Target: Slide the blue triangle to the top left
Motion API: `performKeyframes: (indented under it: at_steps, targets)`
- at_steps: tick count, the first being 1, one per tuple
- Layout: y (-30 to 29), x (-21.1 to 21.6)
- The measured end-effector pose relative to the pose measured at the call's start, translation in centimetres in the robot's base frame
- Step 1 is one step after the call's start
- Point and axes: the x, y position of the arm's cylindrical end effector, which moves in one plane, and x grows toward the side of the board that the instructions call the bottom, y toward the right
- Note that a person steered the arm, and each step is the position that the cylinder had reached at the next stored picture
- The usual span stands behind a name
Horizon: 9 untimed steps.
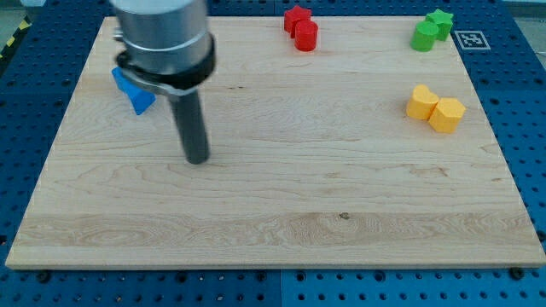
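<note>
Pale wooden board (281, 196) on blue pegboard carries our work. We have no claw to open or close — only a rod, and my tip (197, 159) rests on bare wood. Blue triangle (135, 94) lies up and to the view's left of it, near the top-left corner — partly hidden by the arm.

Blue triangle (134, 92); red star (296, 17); green star (439, 21); yellow blocks (435, 107).
</note>
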Motion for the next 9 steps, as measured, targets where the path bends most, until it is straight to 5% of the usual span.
performKeyframes:
  at_steps: [1, 4, 9]
  targets:
    - [-5.8, -1.9]
    - [-10.0, -4.4]
    - [-6.7, -6.2]
